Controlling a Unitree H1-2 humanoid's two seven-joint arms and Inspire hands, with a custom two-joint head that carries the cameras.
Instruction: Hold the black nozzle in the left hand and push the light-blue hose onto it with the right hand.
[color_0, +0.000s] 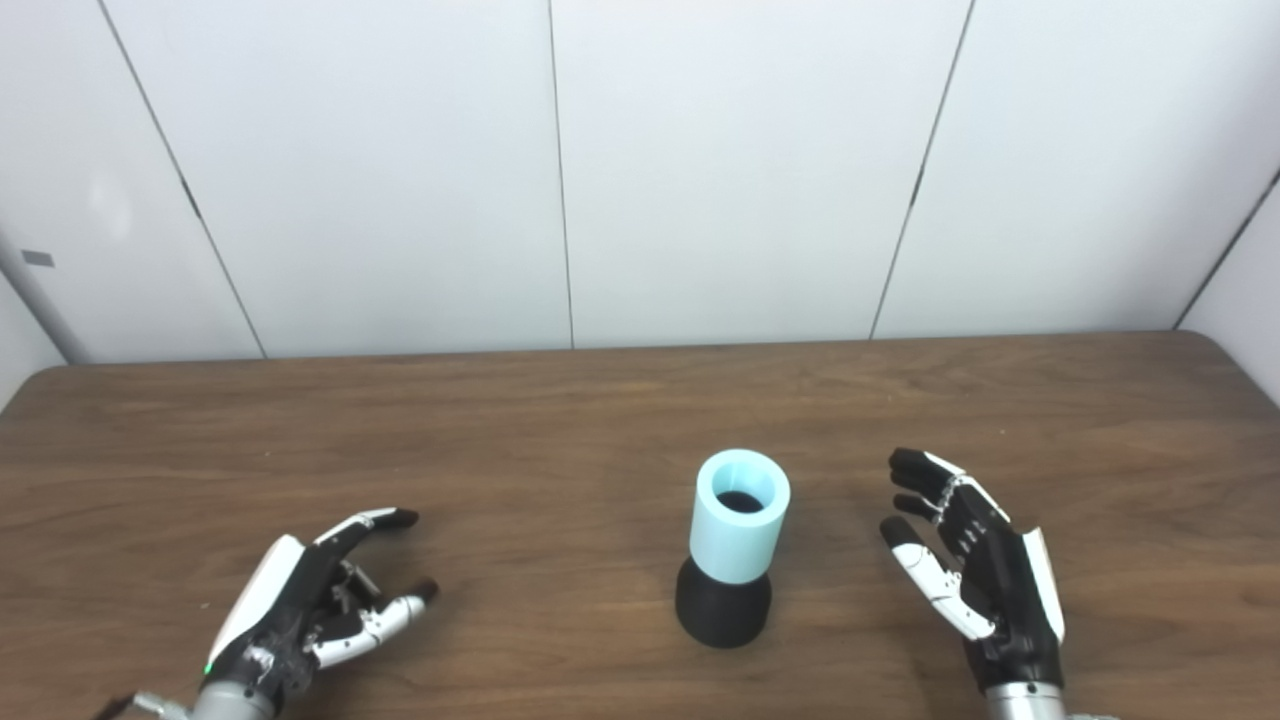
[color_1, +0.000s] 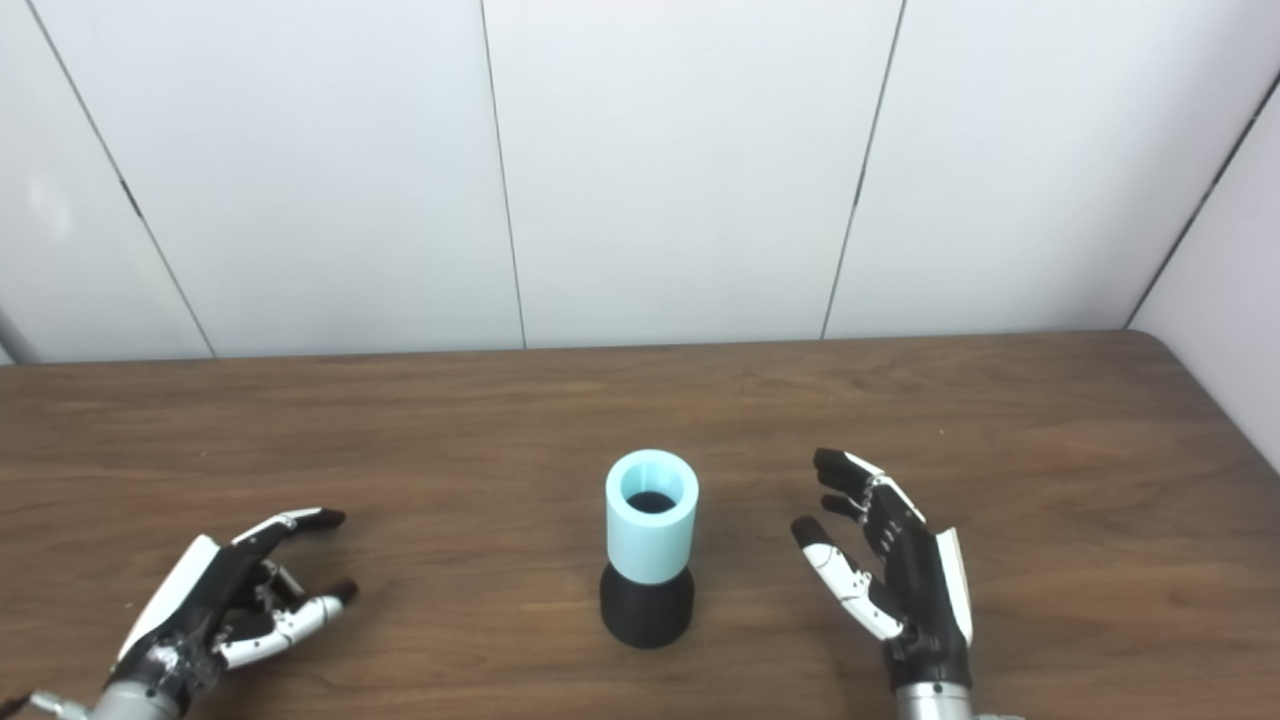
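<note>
Fingers spread and holding nothing on both the left hand (color_0: 305, 605) and the right hand (color_0: 975, 560), each resting apart from the work on the brown wooden surface (color_0: 560, 420). Light-blue cylindrical hose (color_0: 740, 515) already seated upright on the black flared nozzle (color_0: 722, 605), standing between the 2 hands. Looks like the joining step done. Next, probably only withdrawing, without knocking the stack.

Matt light-blue hose (color_0: 741, 517), matt black nozzle (color_0: 723, 608), wood-grain table (color_0: 500, 440).
</note>
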